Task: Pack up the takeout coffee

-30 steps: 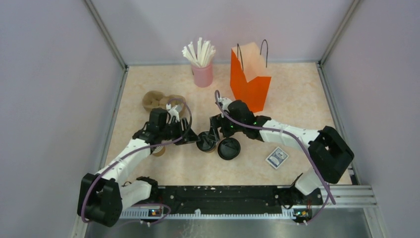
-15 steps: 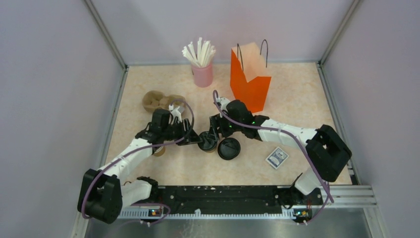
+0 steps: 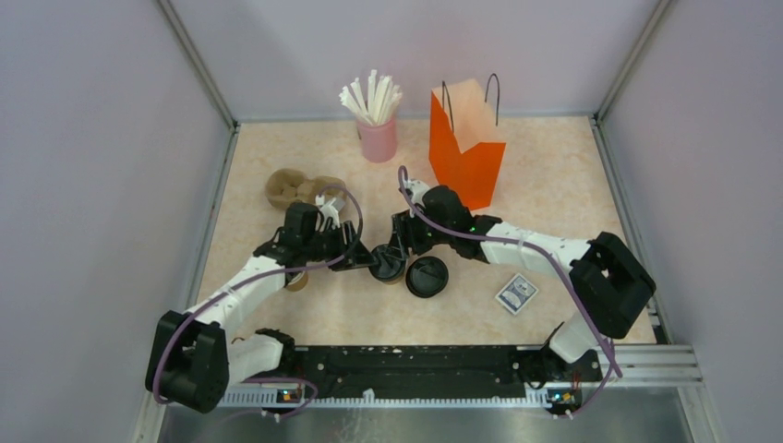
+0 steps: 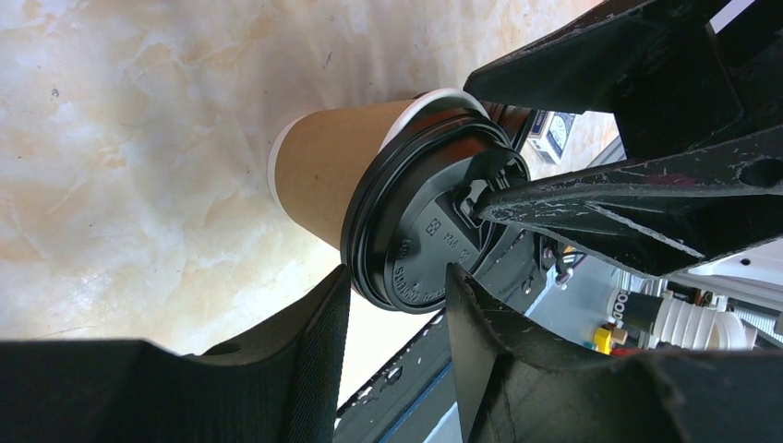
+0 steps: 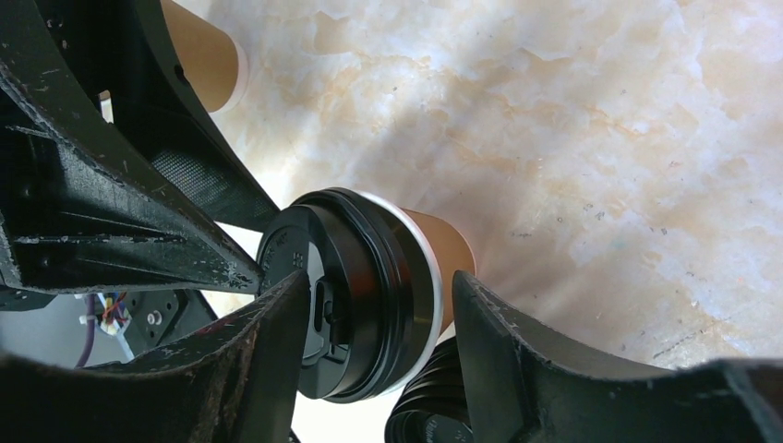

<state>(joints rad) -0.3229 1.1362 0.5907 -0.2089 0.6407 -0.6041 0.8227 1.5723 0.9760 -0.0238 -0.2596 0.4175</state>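
Both pincers, left [image 3: 362,259] and right [image 3: 399,247], gape around the takeout coffee [image 3: 387,264], stack of black lids [image 3: 427,276] touching it.

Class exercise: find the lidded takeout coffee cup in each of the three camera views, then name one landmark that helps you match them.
Top external: the takeout coffee stands at centre, between both grippers.
Left wrist: centre, lid facing the camera.
Right wrist: lower centre, between the fingers.
Shared landmark: the stack of black lids beside the cup, at the right wrist view's bottom edge; not identifiable in the left wrist view.

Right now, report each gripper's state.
Left gripper: open, fingers either side of the takeout coffee's lid rim.
Right gripper: open, fingers straddling the same lid.
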